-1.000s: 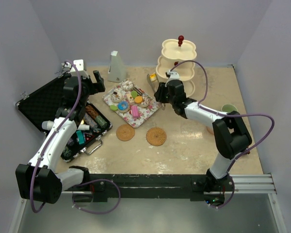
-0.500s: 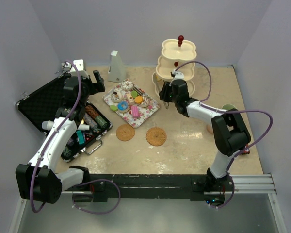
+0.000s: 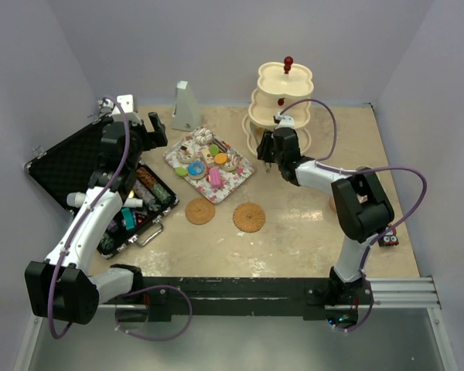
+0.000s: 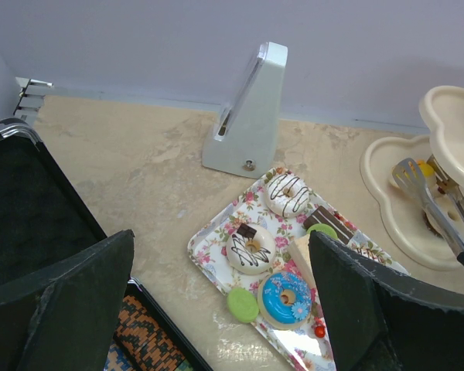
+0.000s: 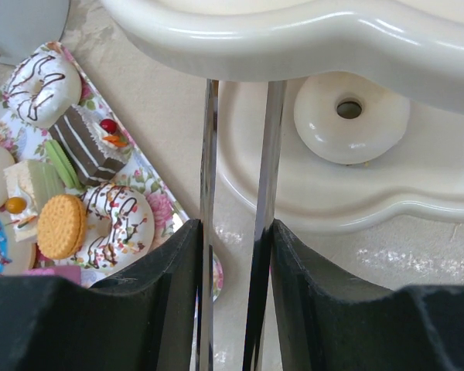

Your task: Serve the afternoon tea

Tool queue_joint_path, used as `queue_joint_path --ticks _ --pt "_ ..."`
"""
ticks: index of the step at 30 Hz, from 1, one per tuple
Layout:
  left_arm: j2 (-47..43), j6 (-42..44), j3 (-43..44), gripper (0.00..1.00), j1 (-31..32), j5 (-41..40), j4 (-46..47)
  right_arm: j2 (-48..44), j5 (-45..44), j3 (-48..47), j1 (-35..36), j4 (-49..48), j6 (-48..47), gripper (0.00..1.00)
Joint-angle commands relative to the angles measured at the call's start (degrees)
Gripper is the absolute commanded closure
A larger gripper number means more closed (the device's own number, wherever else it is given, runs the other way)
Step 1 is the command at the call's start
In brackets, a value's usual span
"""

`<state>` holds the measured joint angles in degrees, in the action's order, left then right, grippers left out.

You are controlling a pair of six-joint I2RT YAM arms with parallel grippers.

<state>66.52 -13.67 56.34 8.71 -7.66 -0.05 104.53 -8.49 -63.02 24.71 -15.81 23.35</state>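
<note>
Right wrist view first: the right gripper point(image 5: 233, 239) is part-closed, clamped on a pair of metal tongs point(image 5: 265, 154). Their two blades run up under the overhanging tier of the cream three-tier stand point(image 5: 309, 197). And look, a white donut point(image 5: 325, 127) sits on the bottom tier, just right of the blades and apart from them. The overhead camera cannot show that, because the arm covers it. Off to the left lies the floral tray point(image 5: 151, 185), with a chocolate-drizzled donut point(image 5: 116, 220) on it.

Over to the left wrist: the left gripper point(image 4: 220, 255) is spread wide, holding nothing, with the tray below it. A blue donut point(image 4: 274, 290) lies on the tray, and the grey pyramid point(image 4: 247, 116) stands behind. At the right edge the tong tips reach into the bottom tier, a small yellow piece held between them.

From above, two woven coasters point(image 3: 200, 211) lie side by side nearest the arms. Next come the tray and, to its left, the black case point(image 3: 62, 166). The stand is at the back with its red knob point(image 3: 288, 60) on top. The wrappers in the case are too small to read.
</note>
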Motion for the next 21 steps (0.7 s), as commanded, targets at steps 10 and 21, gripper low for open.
queue_joint_path --ticks 10,21 --pt "-0.43 1.02 -0.26 0.0 0.17 0.37 2.69 -0.38 -2.58 -0.43 -0.36 -2.91 -0.42 0.72" --pt "-0.34 1.02 -0.26 0.0 0.17 0.37 2.69 -1.08 -2.93 0.01 -0.36 -2.38 -1.03 0.49"
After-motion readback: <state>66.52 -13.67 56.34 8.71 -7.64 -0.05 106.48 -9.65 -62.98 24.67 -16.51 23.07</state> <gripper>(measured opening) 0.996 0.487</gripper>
